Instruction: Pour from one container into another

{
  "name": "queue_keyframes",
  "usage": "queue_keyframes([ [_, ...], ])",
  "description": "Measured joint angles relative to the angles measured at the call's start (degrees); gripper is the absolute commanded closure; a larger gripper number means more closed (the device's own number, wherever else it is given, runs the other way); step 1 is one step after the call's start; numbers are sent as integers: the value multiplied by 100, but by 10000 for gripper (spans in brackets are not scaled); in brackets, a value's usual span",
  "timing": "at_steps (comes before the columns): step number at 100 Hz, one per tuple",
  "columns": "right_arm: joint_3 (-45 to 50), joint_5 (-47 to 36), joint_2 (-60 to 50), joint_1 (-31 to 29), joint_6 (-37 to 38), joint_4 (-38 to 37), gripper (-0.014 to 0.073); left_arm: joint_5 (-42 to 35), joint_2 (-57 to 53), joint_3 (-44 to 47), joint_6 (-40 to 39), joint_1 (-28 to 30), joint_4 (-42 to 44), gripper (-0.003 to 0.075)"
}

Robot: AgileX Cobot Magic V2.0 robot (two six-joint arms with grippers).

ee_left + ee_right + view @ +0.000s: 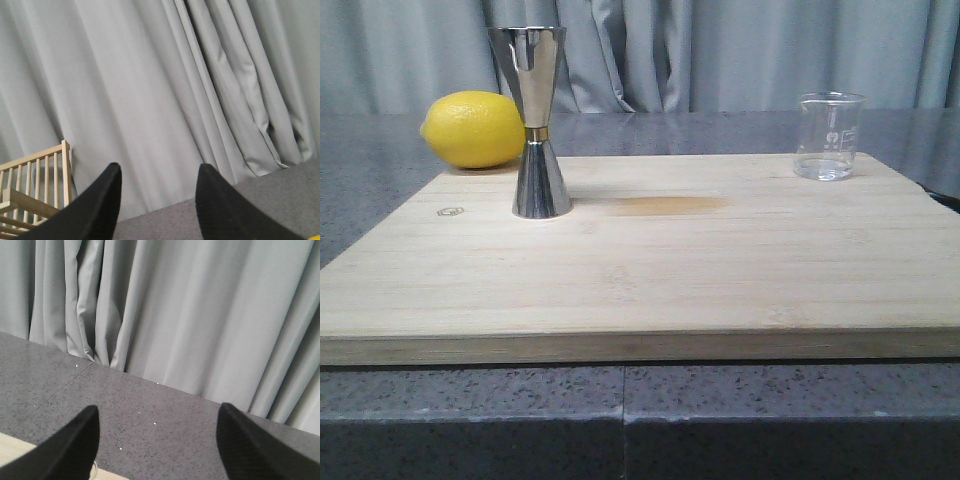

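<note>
The small clear glass beaker [829, 136] stands upright on the back right of the wooden board [650, 270], with a little clear liquid at its bottom. The tall steel hourglass jigger [538, 120] with a gold waist band stands upright on the board's back left. Neither gripper shows in the front view. In the left wrist view my left gripper [160, 170] is open, with only curtain and countertop between its black fingers. In the right wrist view my right gripper [159, 410] is open wide over the grey countertop, holding nothing. A sliver of glass rim [92, 471] peeks beside one of its fingers.
A yellow lemon [475, 129] lies on the grey speckled countertop [380, 170] just behind and left of the jigger. A brownish stain [665, 205] marks the board's middle. Grey curtains [720, 50] hang behind. A slatted wooden rack [30, 185] stands by the curtain in the left wrist view.
</note>
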Motion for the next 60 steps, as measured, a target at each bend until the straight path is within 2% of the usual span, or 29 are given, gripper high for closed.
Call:
queue_keyframes([
  [31,344,0,-692,0,0,-97,137,-109,-814,939,-121,0,-586,409],
  [60,909,57,-1095,0,0,-108,137,-169,-946,1658,-132,0,-974,459],
])
